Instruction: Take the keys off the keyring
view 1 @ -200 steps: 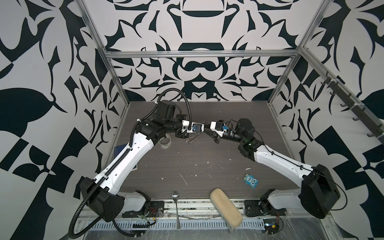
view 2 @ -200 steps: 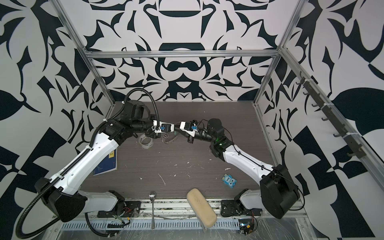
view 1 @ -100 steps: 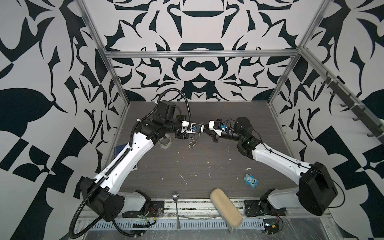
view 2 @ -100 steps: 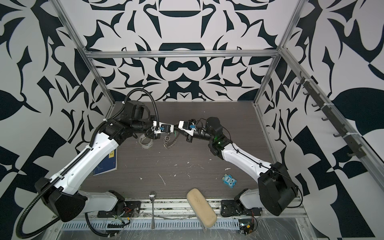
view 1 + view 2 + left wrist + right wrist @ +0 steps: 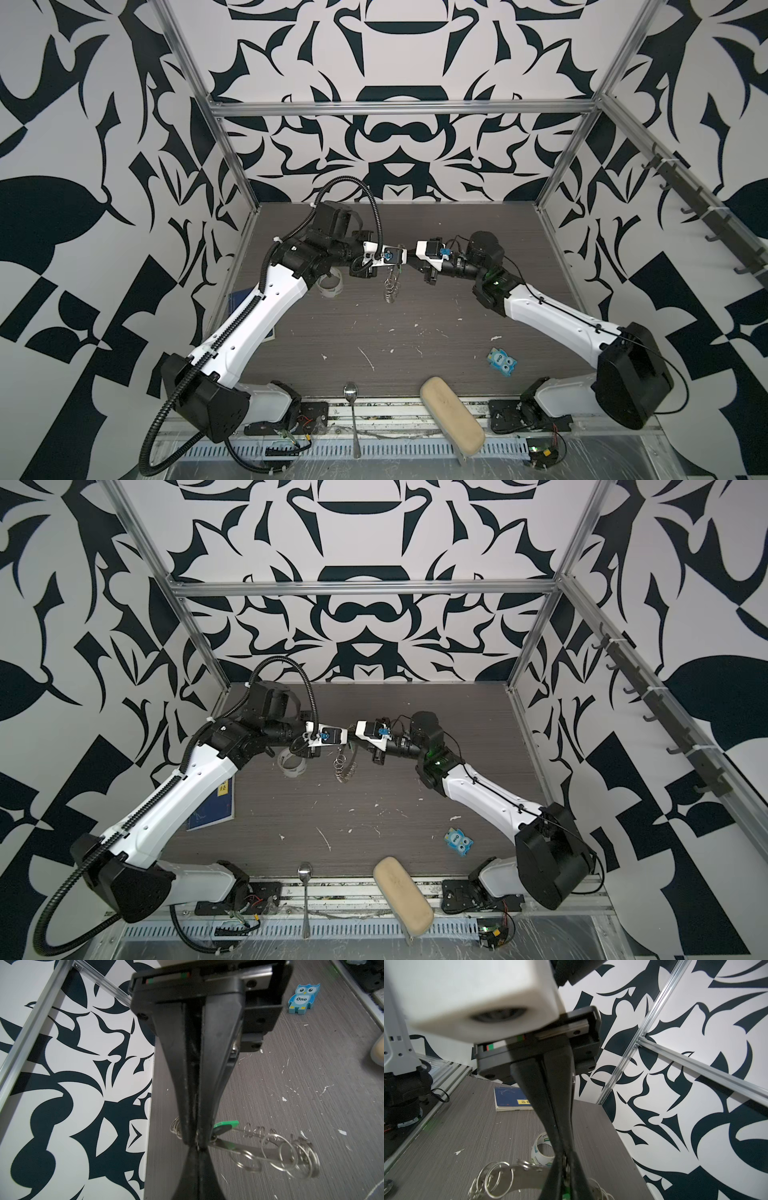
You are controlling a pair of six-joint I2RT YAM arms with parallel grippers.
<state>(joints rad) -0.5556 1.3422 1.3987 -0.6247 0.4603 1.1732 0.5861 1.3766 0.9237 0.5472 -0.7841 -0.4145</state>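
While the two arms meet tip to tip in the air just beside the tape roll point(image 5: 329, 286), on the right arm's side of it, the keyring point(image 5: 390, 286) hangs below their meeting point. Its lowest rings do not touch the table point(image 5: 415, 332). The fingers of the left gripper point(image 5: 196, 1142) are pressed together and clamped on the keyring, whose silvery rings show on either side of them. The fingers of the right gripper point(image 5: 564, 1154) are likewise drawn together at the same spot. What they pinch is hidden by the fingers themselves, so I cannot say whether it is key or loop. The green key point(image 5: 225, 1125) lies against the left fingers, its dark end running in toward the loop, and it looks threaded on. As I judge the progress, the ring is lifted and steadied and the key has been reached. No key lies loose anywhere around the tape roll, so the separation itself is left to do.
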